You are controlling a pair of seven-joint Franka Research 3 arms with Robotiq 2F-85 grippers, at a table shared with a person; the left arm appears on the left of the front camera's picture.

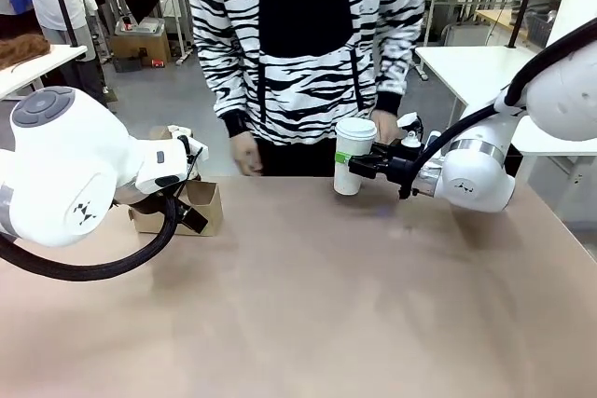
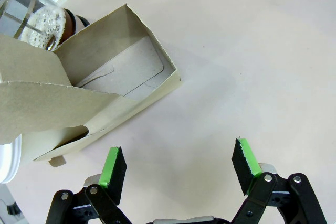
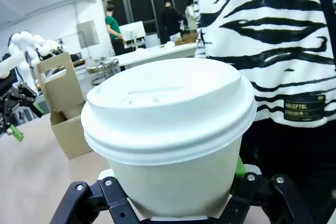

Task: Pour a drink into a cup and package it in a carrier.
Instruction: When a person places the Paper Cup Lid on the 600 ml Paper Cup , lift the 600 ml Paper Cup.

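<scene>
Just beside the carrier [image 2: 121,72], the left end effector [image 2: 178,155] is hanging over the tabletop [image 2: 252,51] with its fingers [image 2: 113,167] spread apart. Well to the right of the carrier, the right end effector [image 1: 360,167] is clamping the upright, lidded cup [image 1: 354,151].

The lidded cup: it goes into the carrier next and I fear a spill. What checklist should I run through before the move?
1. Lid seated evenly on the cup: ok.
2. Right end effector shut on the cup: ok.
3. Cup upright: ok.
4. Carrier compartment seen in the left wrist view is free: ok.
5. Left end effector open, holding nothing, apart from the carrier: ok.
6. Path clear of the person's hand, which hangs between cup and carrier: cannot tell.
</scene>
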